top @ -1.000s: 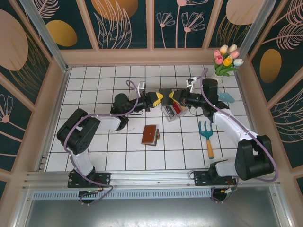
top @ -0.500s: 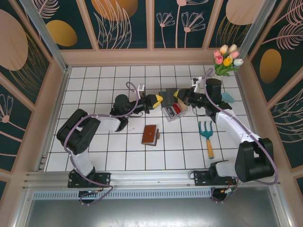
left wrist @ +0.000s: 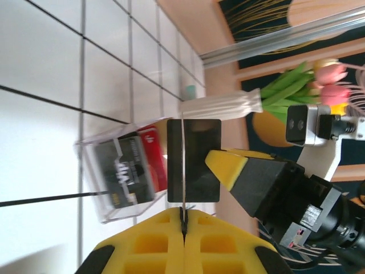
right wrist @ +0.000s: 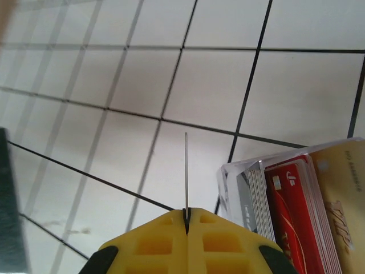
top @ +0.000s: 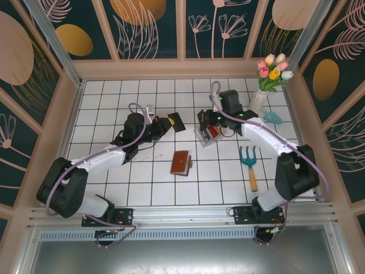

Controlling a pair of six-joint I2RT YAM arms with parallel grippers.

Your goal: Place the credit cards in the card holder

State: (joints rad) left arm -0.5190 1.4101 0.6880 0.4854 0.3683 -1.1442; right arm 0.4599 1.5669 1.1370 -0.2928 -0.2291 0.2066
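Observation:
My left gripper (top: 165, 124) (left wrist: 183, 212) is shut on a black credit card (top: 175, 121) that the left wrist view shows edge-on (left wrist: 183, 165). Right of it, my right gripper (top: 209, 118) (right wrist: 186, 212) is shut on another dark card (top: 202, 116), also edge-on (right wrist: 186, 171) in its own view and face-on (left wrist: 197, 148) in the left wrist view. Just below the right gripper, a clear tray (top: 201, 137) (right wrist: 228, 182) holds more cards, red (right wrist: 291, 211), tan and grey. The brown card holder (top: 181, 162) lies on the tiles nearer the bases, apart from both grippers.
A teal garden fork with a wooden handle (top: 249, 162) lies right of the card holder. A vase of tulips (top: 268, 77) and a teal trowel (top: 272, 117) stand at the back right. Low walls ring the tiled floor.
The grippers met above the tray, then separated. My left arm pulled back to the left carrying the black card, and the right arm swung its wrist round over the tray. Both jaws closed.

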